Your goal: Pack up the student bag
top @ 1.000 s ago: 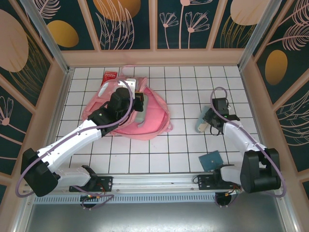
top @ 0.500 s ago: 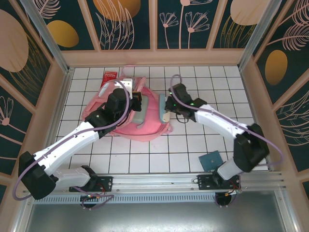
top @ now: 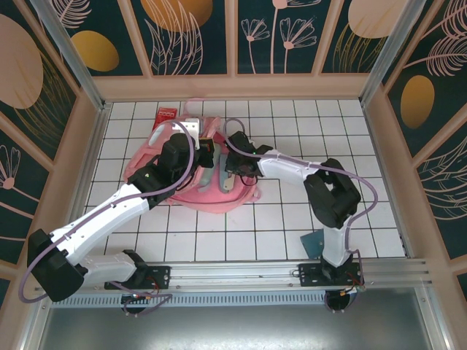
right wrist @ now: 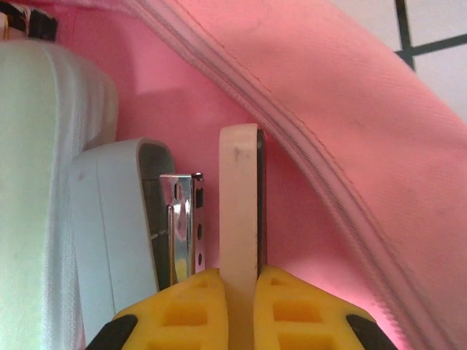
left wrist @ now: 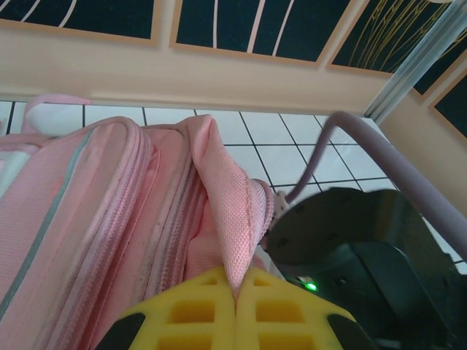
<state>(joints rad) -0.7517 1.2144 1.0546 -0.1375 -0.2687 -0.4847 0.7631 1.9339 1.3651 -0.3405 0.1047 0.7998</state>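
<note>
Bag place: you find the student bag (top: 211, 198) lying on the white tiled table (top: 292, 117), left of the middle in the top view and closer to the back wall than to the arm bases
Bag axis: its long side runs about left to right across the frame, the right end a little lower; the opened side is turned toward the frame middle; one pink strap loop (top: 195, 103) points to the back wall
Left gripper: the left gripper (left wrist: 235, 292) is pressed together on a raised fold of the bag's pink fabric, beside the zipper lines; no gap between the yellow tips
Right gripper: the right gripper (right wrist: 241, 281) is inside the bag mouth; its tips pinch a stapler by its thin beige base, which stands on its edge
Inside the bag: just left of this base you see the same stapler's metal magazine (right wrist: 182, 219) and grey top arm
Other things: a red packet (top: 166, 114) lies at the upper left of the bag; a teal square (top: 317, 240) lies near the right arm base, well apart from the bag
</note>
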